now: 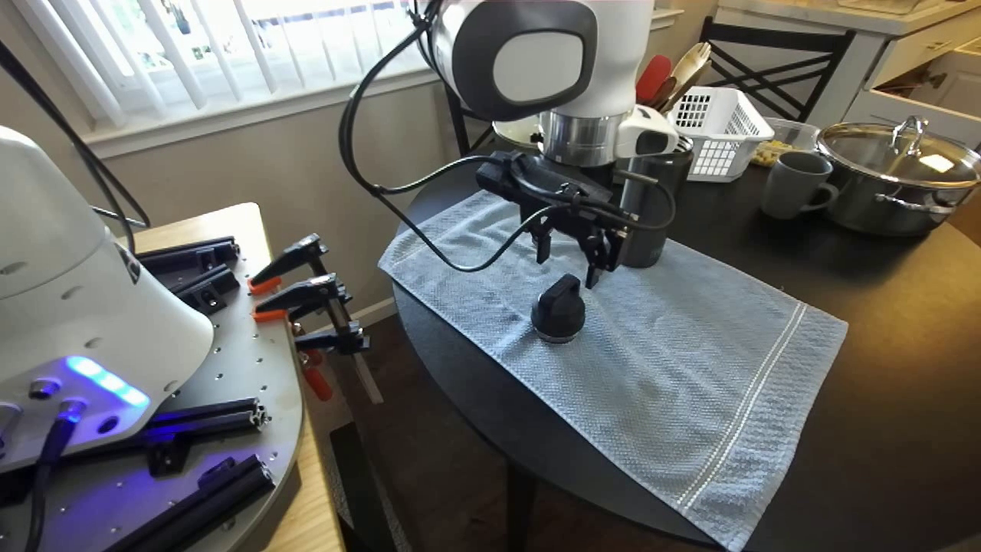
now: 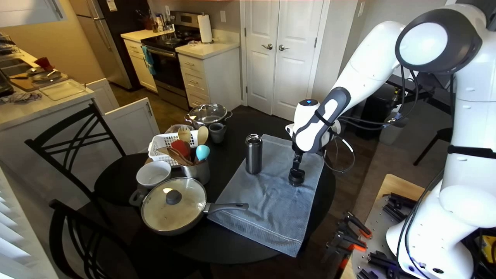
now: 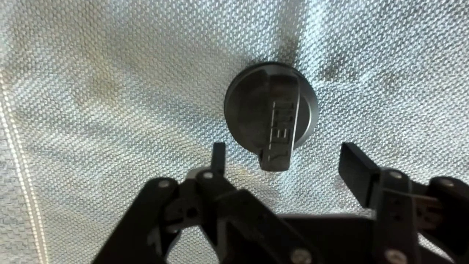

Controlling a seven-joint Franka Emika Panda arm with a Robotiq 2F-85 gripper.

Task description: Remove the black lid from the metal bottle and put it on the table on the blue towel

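The metal bottle stands open, the black lid on the blue towel. Gripper released, all seems done.

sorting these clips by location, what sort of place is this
Most likely a home kitchen with a dining spot: in an exterior view there is a stove and a refrigerator, plus a lidded pan on a round dark table.

Vert blinds (white, v bright behind) hang above a sill, w/ blk chairs & white dbl doors elsewhere.
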